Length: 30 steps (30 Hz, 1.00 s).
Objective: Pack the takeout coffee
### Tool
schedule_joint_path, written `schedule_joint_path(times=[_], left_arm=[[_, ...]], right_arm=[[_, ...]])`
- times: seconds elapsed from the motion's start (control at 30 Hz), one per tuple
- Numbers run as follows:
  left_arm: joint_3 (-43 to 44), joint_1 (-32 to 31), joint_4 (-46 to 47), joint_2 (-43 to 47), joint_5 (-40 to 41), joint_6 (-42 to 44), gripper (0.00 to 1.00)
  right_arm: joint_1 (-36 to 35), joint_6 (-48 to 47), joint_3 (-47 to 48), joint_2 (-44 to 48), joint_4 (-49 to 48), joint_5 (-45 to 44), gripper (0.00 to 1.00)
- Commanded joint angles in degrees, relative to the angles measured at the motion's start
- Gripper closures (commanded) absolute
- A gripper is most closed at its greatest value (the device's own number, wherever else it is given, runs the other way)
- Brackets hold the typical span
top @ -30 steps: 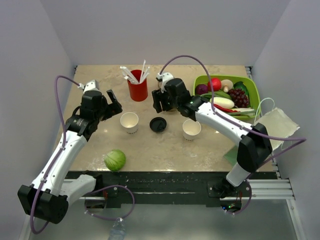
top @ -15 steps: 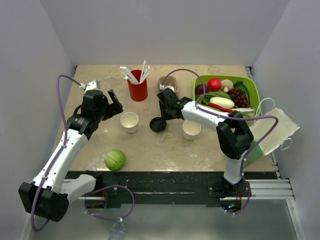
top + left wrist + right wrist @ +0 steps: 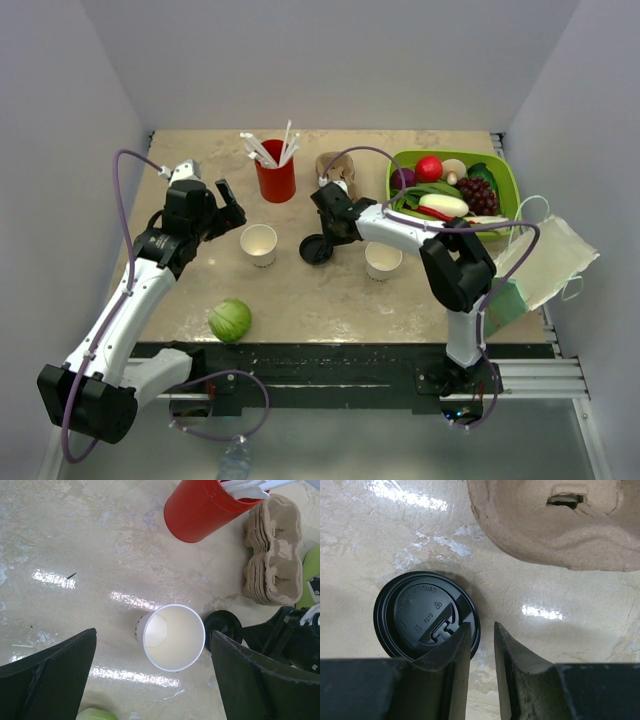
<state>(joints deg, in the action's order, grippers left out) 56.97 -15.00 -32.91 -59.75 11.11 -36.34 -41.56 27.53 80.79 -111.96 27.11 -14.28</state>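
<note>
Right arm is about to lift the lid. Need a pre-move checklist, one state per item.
1. Lid rim sits in the narrow gap of the right gripper: ok.
2. Fingers actually clamped on the rim: cannot tell.
3. Lid lies flat on the table, top side up: no, it is upside down.
4. Left cup and right cup upright and uncovered, ready for a lid: ok.
5. Left gripper open, holding nothing, above the left cup and off the lid: ok.
6. Cardboard cup carriers apart from the lid and the right gripper: ok.
</note>
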Motion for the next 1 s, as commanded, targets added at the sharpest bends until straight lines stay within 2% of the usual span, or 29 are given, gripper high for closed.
schedule_joint_path(times=[0.0, 0.17, 0.3, 0.33, 0.5, 0.6, 0.73, 0.83, 0.97], left_arm=[[0.6, 0.41, 1.7, 0.42, 0.66, 0.3, 0.0], [0.42, 0.41, 1.71, 0.77, 0.49, 0.21, 0.0], [0.16, 0.41, 2.05, 1.38, 0.23, 0.13, 0.0], [0.07, 0.41, 2.23, 1.39, -0.3, 0.39, 0.0], [-2.12, 0.41, 7.57, 2.79, -7.93, 4.16, 0.0], [-4.05, 0.41, 12.58, 3.85, -16.54, 6.62, 0.0], [-6.08, 0.33, 19.88, 3.76, -33.39, 8.3, 0.0], [-6.7, -0.2, 24.2, 2.18, -37.73, 7.07, 0.0], [-5.73, -0.73, 24.73, -0.45, -37.04, 7.16, 0.0]], right_arm=[[-0.1, 2.97, 0.33, -1.41, -1.45, -1.01, 0.73], [-0.01, 3.85, 0.15, -1.94, -1.8, -0.83, 0.77], [-0.1, 4.11, -0.9, -0.11, -3.2, 0.04, 0.97], [-0.1, 4.02, -1.68, 0.6, -4.69, 0.48, 1.0], [-0.1, 1.92, -4.77, 8.24, -9.36, 1.2, 1.0], [-0.1, -1.15, -4.51, 13.32, -8.22, -0.3, 1.0], [-0.1, -6.24, -2.4, 18.44, -4.54, 1.0, 1.0], [-0.01, -9.59, -0.73, 21.51, -3.91, 8.01, 1.0], [-0.01, -12.93, 0.24, 23.37, -5.23, 16.46, 1.0]])
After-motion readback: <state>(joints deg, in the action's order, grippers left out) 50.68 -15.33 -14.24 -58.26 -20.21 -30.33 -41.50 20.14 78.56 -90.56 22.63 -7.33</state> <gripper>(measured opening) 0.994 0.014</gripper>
